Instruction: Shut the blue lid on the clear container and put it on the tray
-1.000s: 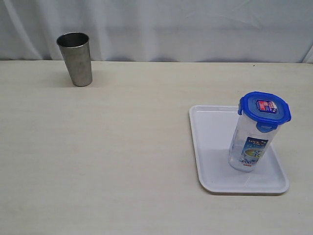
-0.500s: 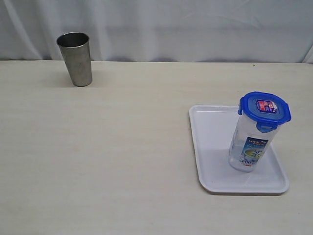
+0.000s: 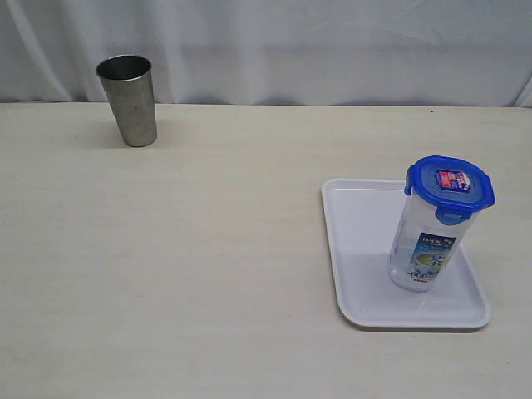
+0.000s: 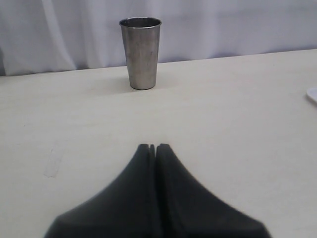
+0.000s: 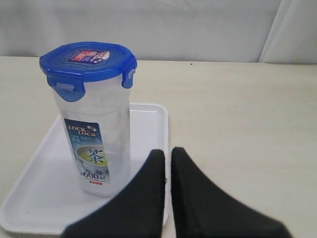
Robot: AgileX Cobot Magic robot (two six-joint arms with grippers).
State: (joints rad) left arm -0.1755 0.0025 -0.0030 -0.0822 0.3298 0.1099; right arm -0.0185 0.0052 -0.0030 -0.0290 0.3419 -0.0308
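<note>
The container stands upright on the tray, toward its near right part, with the blue lid sitting on top of it. The flaps I can see look folded down, though I cannot tell whether all four are snapped. Far off across the table, well apart from all this, stands a steel cup.

Neither arm shows in the wide view. The left gripper hangs above bare table with its jaws pressed together and nothing between them, facing the cup. The right gripper hovers just beside the container, over the tray's edge, its jaws drawn in to a thin slit and holding nothing.

To my eye the job looks done, or very nearly.

The container appears empty, so I would expect it to be light, and being tall and narrow it would tip at a small nudge. Its walls look stiff but smooth, probably slippery. If it needs moving again, I would take it around the body, across the narrow width just under the lid. The flaps could pop open if grabbed.
</note>
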